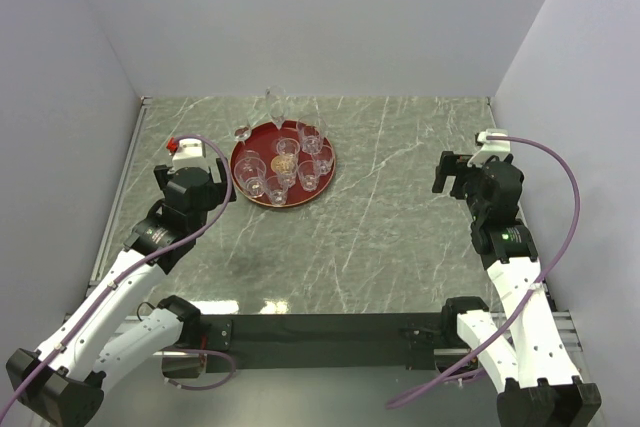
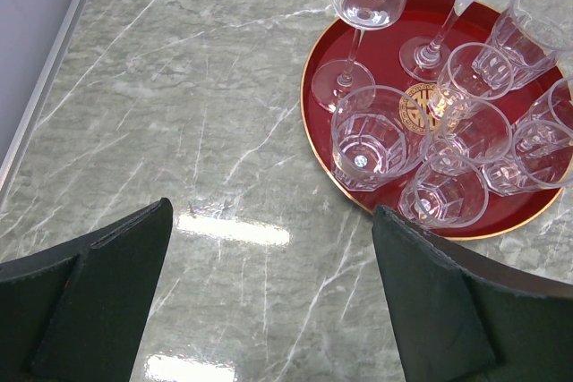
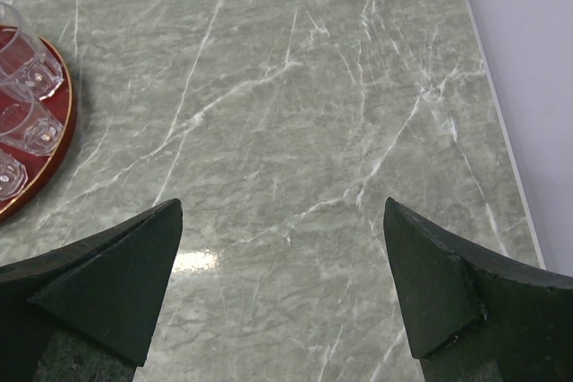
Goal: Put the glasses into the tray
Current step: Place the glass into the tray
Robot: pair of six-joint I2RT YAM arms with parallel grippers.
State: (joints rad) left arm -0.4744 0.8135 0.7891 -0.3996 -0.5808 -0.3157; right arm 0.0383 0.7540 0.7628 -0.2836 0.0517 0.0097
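Note:
The round dark-red tray [image 1: 333, 172] lies left of centre at the back of the table. Several clear glasses [image 1: 285, 152] stand in it: short tumblers [image 2: 376, 136], a stemmed glass [image 2: 358, 6] at its left edge and a tall narrow one [image 2: 448, 20] behind. The gold emblem [image 2: 416, 109] shows between them. My left gripper [image 1: 212, 190] is open and empty, just left of the tray and high over bare table [image 2: 270, 207]. My right gripper [image 1: 447, 173] is open and empty, far right of the tray [image 3: 282, 203]; the tray's rim [image 3: 54, 145] and three tumblers [image 3: 27, 60] show at its left.
The table is green-grey marble with a metal rail along its left side [image 1: 122, 182] and pale walls on three sides. A purple cable [image 1: 560, 207] loops off each arm.

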